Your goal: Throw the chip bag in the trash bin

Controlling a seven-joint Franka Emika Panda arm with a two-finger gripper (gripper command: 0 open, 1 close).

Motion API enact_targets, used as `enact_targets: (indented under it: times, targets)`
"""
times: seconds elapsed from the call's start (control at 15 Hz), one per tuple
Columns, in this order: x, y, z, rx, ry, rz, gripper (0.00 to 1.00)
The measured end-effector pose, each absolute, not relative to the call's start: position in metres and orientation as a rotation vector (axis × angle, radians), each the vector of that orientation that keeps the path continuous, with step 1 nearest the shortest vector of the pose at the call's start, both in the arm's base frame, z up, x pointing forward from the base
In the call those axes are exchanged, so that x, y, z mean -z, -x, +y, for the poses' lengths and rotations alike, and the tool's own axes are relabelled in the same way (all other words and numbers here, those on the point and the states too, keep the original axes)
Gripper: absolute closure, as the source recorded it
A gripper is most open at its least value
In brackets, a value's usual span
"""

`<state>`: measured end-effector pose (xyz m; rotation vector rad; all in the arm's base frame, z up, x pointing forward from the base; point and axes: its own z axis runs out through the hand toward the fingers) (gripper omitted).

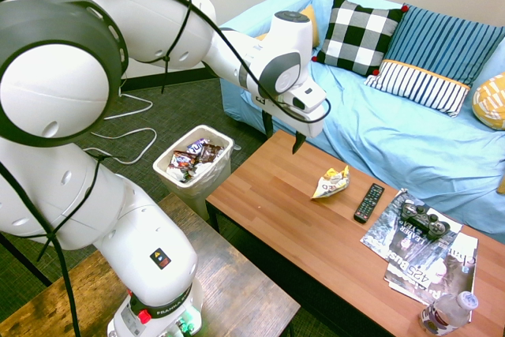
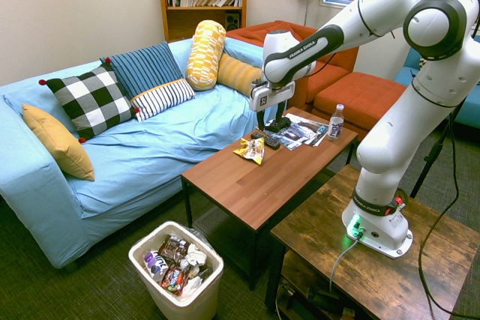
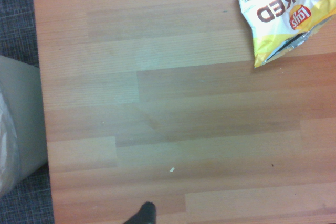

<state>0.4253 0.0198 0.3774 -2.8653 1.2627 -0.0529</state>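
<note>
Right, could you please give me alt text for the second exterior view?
A white Franka arm holds its open hand above a wooden coffee table bearing a yellow-and-white chip bag; a filled trash bin stands nearby.

Rectangular wood-plank coffee table [image 1: 268,187]: yellow-and-white foil chip bag [image 1: 331,182], slim black remote [image 1: 368,203], printed magazines [image 1: 422,246], clear purple-labelled plastic bottle [image 1: 447,313].

Two outside views, from opposite sides of gripper [image 1: 284,133], share table [image 1: 276,195], sofa [image 1: 355,108]; wrist view close above tabletop, facing down, seemingly slightly soft
</note>
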Motion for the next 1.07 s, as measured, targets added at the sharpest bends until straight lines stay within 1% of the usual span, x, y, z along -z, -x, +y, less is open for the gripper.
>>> enact_targets:
  times: [0.2, 0.33, 0.67, 1.07]
  targets:
    - [-0.376, -0.432, 0.019, 0.073, 2.847, 1.273, 0.0]
    - [-0.377, -0.448, 0.005, 0.087, 2.825, 1.305, 0.0]
    - [-0.371, -0.506, -0.067, 0.073, 2.771, 1.32, 0.0]
    - [-0.319, -0.59, -0.103, -0.018, 2.72, 1.334, 0.0]
